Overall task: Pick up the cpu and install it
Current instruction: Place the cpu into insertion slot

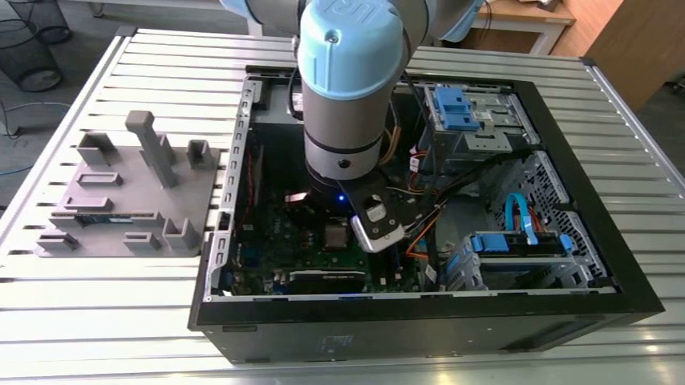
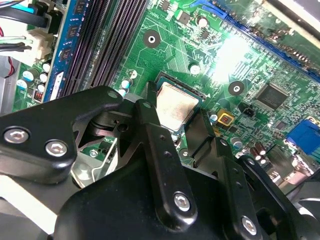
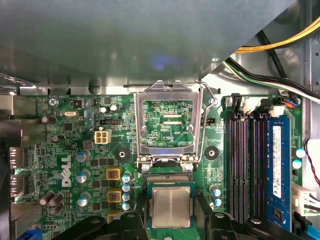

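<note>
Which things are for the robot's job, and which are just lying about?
For the job: cpu, open socket frame, motherboard.
Just lying about: grey holder tray, memory slots, yellow cables, blue drive bracket.

1. The cpu [image 3: 170, 206] at the hand [image 2: 175, 109] has a silvery-grey top with a green border.
2. The hand is black, dotted with silver screw heads.
3. Under the hand, the motherboard [image 3: 65, 145] is green, patterned with paler traces and yellow squares.
4. Just beyond the hand, the socket frame [image 3: 170, 90] is bright silver.
5. Beside the hand, the memory slots [image 3: 245, 170] are black, next to a blue strip [image 3: 277, 170].
6. Above the hand, the arm [image 1: 348, 72] is pale blue and silver-grey.
7. Around the hand, the computer case [image 1: 428, 321] is black; well apart, the holder tray [image 1: 128, 200] is grey on a pale, ribbed worktop [image 1: 107, 337].
</note>
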